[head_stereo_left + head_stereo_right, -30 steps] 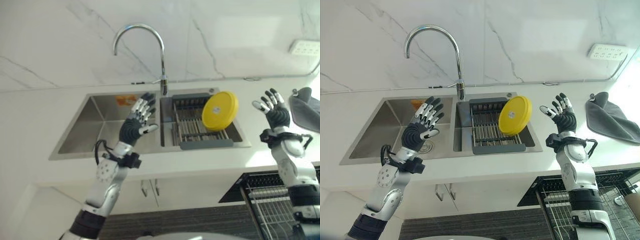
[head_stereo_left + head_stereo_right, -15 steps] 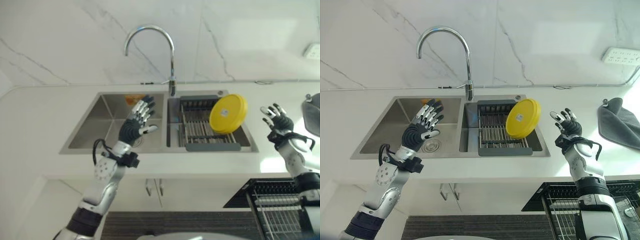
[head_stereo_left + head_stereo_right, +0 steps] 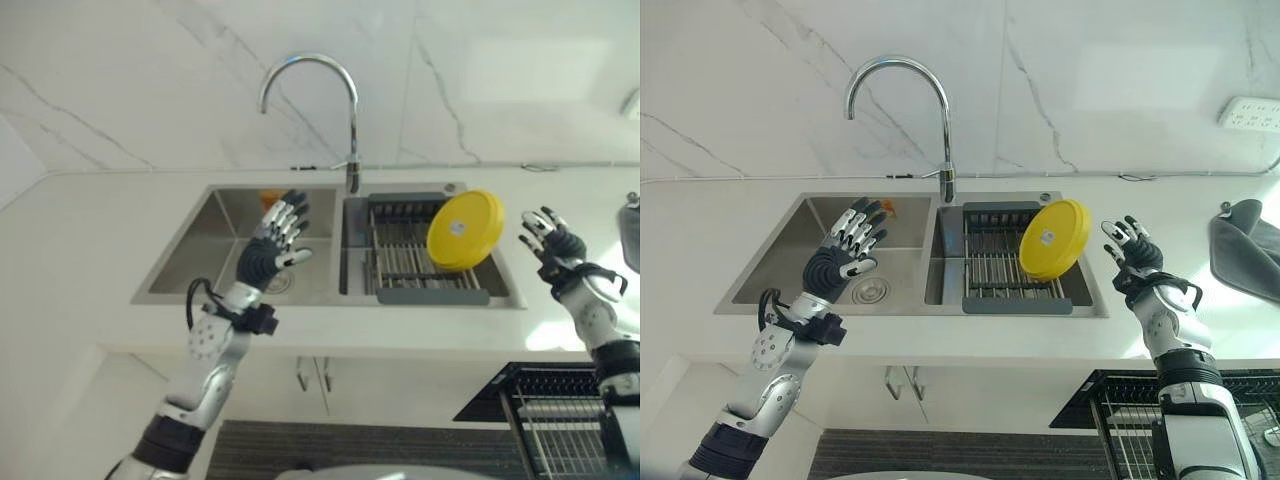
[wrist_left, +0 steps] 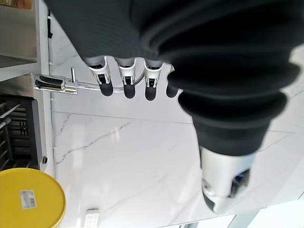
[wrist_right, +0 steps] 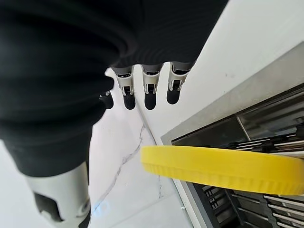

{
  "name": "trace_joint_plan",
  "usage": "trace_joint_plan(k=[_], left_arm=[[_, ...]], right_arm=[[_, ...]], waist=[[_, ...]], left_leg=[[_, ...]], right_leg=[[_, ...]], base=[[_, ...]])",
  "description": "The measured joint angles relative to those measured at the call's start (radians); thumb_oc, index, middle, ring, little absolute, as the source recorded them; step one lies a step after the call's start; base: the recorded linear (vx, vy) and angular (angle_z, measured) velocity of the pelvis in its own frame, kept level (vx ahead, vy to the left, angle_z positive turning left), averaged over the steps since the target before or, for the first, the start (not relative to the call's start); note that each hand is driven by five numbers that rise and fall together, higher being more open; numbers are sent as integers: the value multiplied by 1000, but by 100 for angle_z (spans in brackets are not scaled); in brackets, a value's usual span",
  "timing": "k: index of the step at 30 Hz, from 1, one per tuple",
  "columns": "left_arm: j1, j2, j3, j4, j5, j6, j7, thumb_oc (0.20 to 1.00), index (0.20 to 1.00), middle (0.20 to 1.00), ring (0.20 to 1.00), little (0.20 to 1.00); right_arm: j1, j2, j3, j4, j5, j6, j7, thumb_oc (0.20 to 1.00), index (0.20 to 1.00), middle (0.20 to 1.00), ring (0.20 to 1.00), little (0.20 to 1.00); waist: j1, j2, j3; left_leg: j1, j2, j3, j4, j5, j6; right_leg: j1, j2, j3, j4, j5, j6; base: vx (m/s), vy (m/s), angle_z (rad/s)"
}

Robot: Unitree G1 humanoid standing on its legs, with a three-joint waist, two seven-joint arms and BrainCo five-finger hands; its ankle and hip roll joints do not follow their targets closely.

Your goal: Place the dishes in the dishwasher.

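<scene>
Currently: yellow plate propped tilted on the drying rack in the sink's right basin. Left hand raised over the left basin, fingers spread, empty. Right hand beside the plate, apart from it, fingers splayed, holding nothing.

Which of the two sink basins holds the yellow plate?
The right basin, the one fitted with the dark drying rack. The yellow plate stands on edge there, near the open right hand. The left basin has a small orange item near its back wall, besides its drain.
</scene>
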Motion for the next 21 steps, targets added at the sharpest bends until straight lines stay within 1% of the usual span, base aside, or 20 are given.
trace_joint_plan(k=[4,7,9,12,13,16,18,21], left_arm=[[0,1,-3,9,-1,0,2,1000,1000,1000,1000,1000],[-2,2,-7,29,-3,0,7,1000,1000,1000,1000,1000],[-1,7,-24,37,-3,0,7,1000,1000,1000,1000,1000],[-1,9,-28,37,-3,0,8,1000,1000,1000,1000,1000],[-1,13,-29,37,-3,0,8,1000,1000,1000,1000,1000],[-1,17,-29,37,-3,0,9,1000,1000,1000,1000,1000],[-1,17,-29,37,-3,0,10,1000,1000,1000,1000,1000],[-1,17,-29,37,-3,0,14,1000,1000,1000,1000,1000]], right_arm=[[-29,-19,36,15,0,30,17,1000,1000,1000,1000,1000],[-38,-19,39,40,0,49,45,1000,1000,1000,1000,1000],[-38,-19,39,40,0,65,51,1000,1000,1000,1000,1000],[-45,-19,39,59,0,68,65,1000,1000,1000,1000,1000],[-63,-20,39,90,0,82,65,1000,1000,1000,1000,1000],[-70,-22,49,91,0,102,68,1000,1000,1000,1000,1000],[-71,-30,79,94,0,111,74,1000,1000,1000,1000,1000],[-74,-36,79,115,0,127,85,1000,1000,1000,1000,1000]], waist=[[2,0,0],[9,0,0],[13,0,0],[19,0,0],[20,-1,1],[21,-1,1],[21,-1,1],[22,-1,1]], left_leg=[[0,0,-1,0,2,-3],[0,0,-3,0,2,-3],[0,0,-3,0,2,-3],[0,0,-5,0,2,-3],[0,-1,-6,0,2,-4],[0,-1,-7,0,2,-4],[0,-1,-11,0,3,-4],[-2,-1,-24,0,4,-6]], right_leg=[[1,0,-1,0,0,0],[2,0,-4,0,-1,0],[2,0,-4,0,-1,0],[4,0,-6,0,-1,1],[4,0,-6,0,-1,1],[5,0,-8,0,-1,1],[7,0,-13,0,-3,0],[12,1,-27,0,-7,-1]], base=[[0,0,0],[0,0,0],[0,0,0],[0,0,0],[0,0,0],[0,0,0],[-10,6,5],[-17,9,11]])
